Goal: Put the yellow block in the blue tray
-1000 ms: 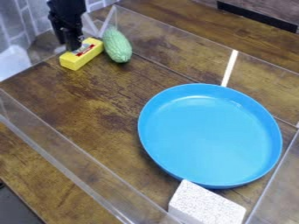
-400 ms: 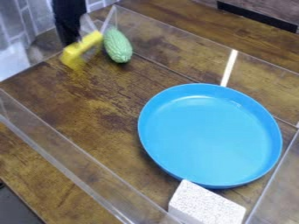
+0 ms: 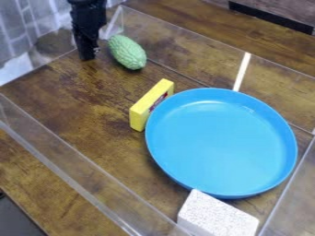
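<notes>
Yellow block [image 3: 151, 103] is lying on worktop [image 3: 74, 101], just beside left rim of blue tray [image 3: 222, 143]. Tool [image 3: 87, 55] is hovering far left, closed, near green bumpy oval [image 3: 127, 52].

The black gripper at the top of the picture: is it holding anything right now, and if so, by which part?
Nothing is held: the gripper is away from the yellow block.

yellow block [image 3: 151, 104]: bar, lying on counter just beside tray's rim | blue tray [image 3: 222, 142]: round, shallow, upright, bare inside, on counter
</notes>
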Robot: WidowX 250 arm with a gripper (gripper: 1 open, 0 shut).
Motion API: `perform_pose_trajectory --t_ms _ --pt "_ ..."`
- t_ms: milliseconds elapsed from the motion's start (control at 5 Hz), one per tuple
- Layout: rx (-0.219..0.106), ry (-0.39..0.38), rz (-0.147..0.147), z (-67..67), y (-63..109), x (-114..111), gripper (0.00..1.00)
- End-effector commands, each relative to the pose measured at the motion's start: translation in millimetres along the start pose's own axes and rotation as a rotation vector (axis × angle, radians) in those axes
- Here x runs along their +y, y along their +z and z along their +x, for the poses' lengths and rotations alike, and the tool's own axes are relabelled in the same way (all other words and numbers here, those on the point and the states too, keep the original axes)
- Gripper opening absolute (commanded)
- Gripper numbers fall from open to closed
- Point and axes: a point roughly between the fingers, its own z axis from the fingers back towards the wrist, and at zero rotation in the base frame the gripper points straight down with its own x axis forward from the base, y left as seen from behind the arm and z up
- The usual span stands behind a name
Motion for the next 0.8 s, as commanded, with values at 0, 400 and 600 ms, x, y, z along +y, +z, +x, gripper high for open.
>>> perform_pose_trajectory --t_ms 0,400,600 --pt "0.009 0.003 -0.018 -2.1 3.3 -5.3 0.00" --pt "-0.002 -0.009 0.008 -0.3 13.9 -4.8 0.00" --pt "-0.005 -0.014 0.024 0.8 17.7 -4.4 0.00"
